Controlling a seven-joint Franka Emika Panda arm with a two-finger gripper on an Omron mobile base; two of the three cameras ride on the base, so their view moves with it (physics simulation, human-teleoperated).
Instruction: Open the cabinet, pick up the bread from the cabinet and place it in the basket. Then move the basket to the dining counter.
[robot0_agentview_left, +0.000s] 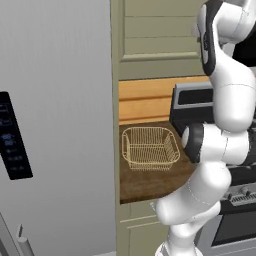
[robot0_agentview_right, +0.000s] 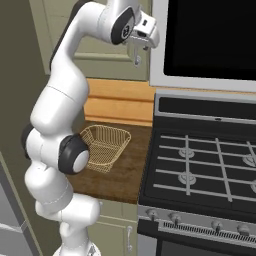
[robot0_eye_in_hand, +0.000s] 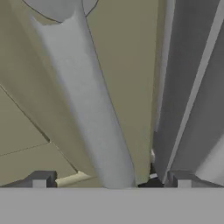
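My white arm (robot0_agentview_left: 220, 150) bulks nearest in the left base view; far below my pincer, the gold wire basket (robot0_agentview_left: 150, 148), empty, sits on dark wood. In the right base view my pincer (robot0_agentview_right: 136, 59) meets the beige cabinet (robot0_agentview_right: 100, 50). In the hand view, my released fingers (robot0_eye_in_hand: 40, 179) straddle its smooth round silver handle (robot0_eye_in_hand: 87, 109).

Shut olive cabinet (robot0_agentview_left: 155, 35) above empty wire basket (robot0_agentview_left: 150, 147)

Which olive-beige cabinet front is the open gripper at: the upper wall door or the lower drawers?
The upper wall cabinet door: the gripper is raised beside it, its long silver handle between the fingertips. The lower drawers sit below the wooden countertop.
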